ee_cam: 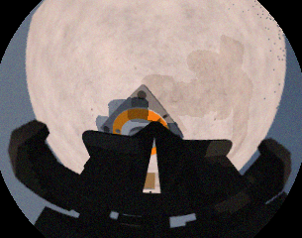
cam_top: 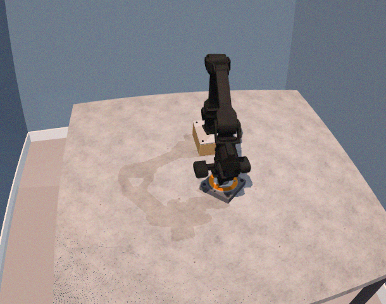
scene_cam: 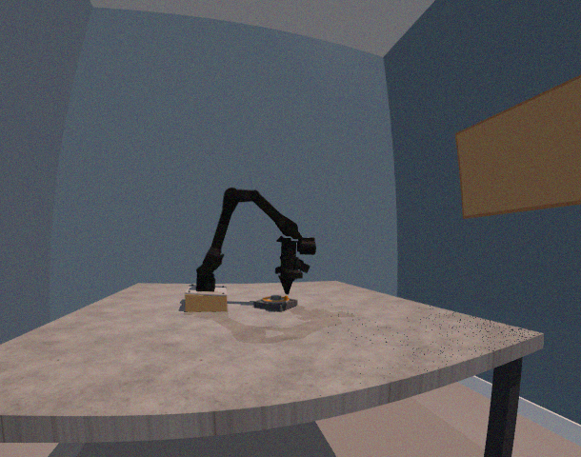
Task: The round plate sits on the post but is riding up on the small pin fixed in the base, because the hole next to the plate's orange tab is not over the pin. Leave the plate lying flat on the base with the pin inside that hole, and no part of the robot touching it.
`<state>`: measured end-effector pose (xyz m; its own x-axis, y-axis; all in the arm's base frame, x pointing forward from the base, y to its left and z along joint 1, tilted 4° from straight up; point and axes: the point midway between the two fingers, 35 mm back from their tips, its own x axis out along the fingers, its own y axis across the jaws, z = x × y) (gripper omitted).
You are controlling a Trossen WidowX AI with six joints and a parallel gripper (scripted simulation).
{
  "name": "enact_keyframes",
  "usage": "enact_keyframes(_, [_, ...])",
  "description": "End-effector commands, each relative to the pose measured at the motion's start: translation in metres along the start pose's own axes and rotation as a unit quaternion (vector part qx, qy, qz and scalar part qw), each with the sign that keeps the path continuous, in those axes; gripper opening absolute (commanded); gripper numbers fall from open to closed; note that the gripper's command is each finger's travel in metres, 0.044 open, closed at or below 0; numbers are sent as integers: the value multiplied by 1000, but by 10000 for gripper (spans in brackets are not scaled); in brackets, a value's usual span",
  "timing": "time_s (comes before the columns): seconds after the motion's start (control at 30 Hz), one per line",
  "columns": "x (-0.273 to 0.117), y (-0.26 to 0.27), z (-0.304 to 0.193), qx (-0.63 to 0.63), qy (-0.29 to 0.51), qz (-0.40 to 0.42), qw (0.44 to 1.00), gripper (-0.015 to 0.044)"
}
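The grey square base [cam_top: 228, 197] [scene_cam: 281, 307] [ee_cam: 153, 100] lies on the table. The round plate [cam_top: 234, 185] [scene_cam: 268, 300] [ee_cam: 118, 123], with its orange ring, sits around the grey post [scene_cam: 276, 297] on the base. The orange tab [cam_top: 215, 185] [scene_cam: 286, 298] stands up on the plate, on its front left side in the top view. My gripper [cam_top: 221, 183] [scene_cam: 287, 293] [ee_cam: 154, 124] is shut and empty, pointing down just above the plate close to the tab; I cannot tell whether it touches. The pin and the hole by the tab cannot be made out, nor whether the plate lies flat.
The arm's mounting block [cam_top: 207, 149] [scene_cam: 206, 302], tan with a white top, stands behind the base in the top view and left of it in the exterior view. The arm arches over from it. The arm's shadow falls across the table [cam_top: 128, 261] [scene_cam: 133, 364].
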<state>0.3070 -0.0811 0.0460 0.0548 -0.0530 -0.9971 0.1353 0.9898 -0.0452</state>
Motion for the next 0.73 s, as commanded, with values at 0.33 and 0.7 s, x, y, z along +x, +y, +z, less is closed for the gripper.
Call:
enact_keyframes(0.33, [-34, 1, -3, -3, -10, -1, 1000, 0])
enact_keyframes(0.7, [-34, 1, -3, -3, -10, -1, 1000, 0])
